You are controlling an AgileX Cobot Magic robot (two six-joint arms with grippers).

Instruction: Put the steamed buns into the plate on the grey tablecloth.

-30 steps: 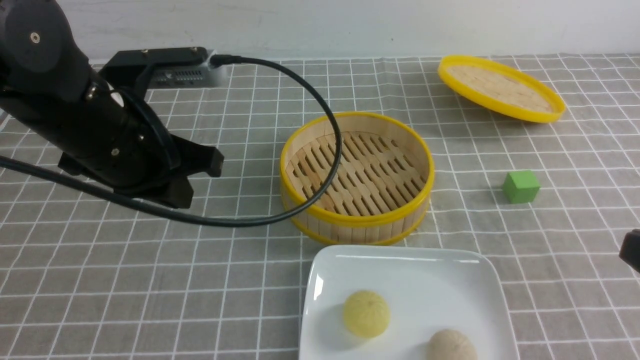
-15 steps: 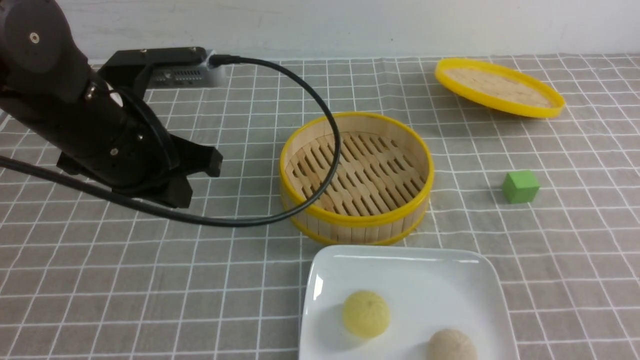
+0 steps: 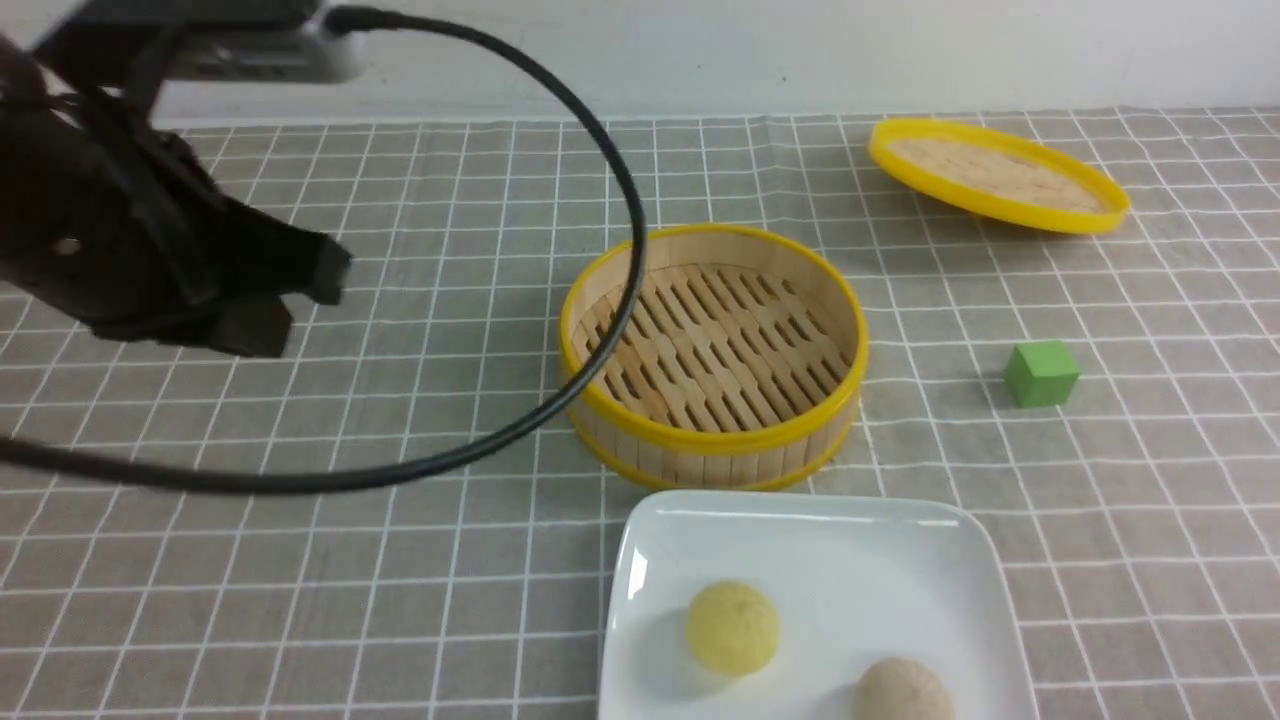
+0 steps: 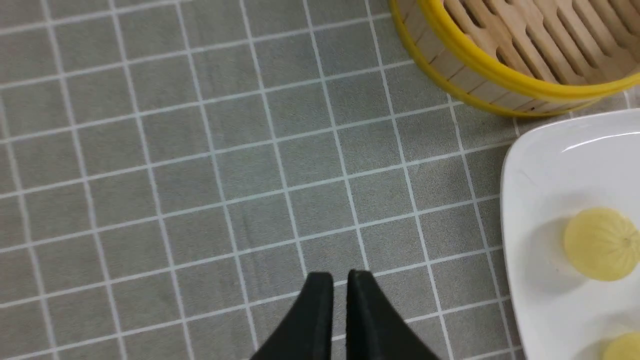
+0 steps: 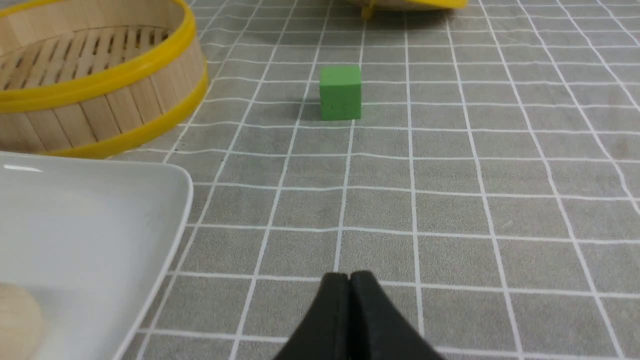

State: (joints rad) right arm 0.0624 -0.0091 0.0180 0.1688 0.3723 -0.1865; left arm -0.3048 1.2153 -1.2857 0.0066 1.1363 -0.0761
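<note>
On the grey tablecloth the white plate sits at six o'clock from the empty steamer basket, with a pale yellow bun and a beige bun resting on it, and the edge of a second yellow bun shows in the left wrist view. The left gripper hangs over bare cloth at nine o'clock from the plate, its fingers nearly together with only a slit between them and nothing held. The right gripper is clenched tight and empty, with the green cube at twelve o'clock ahead of it and the yellow-rimmed lid well beyond.
</note>
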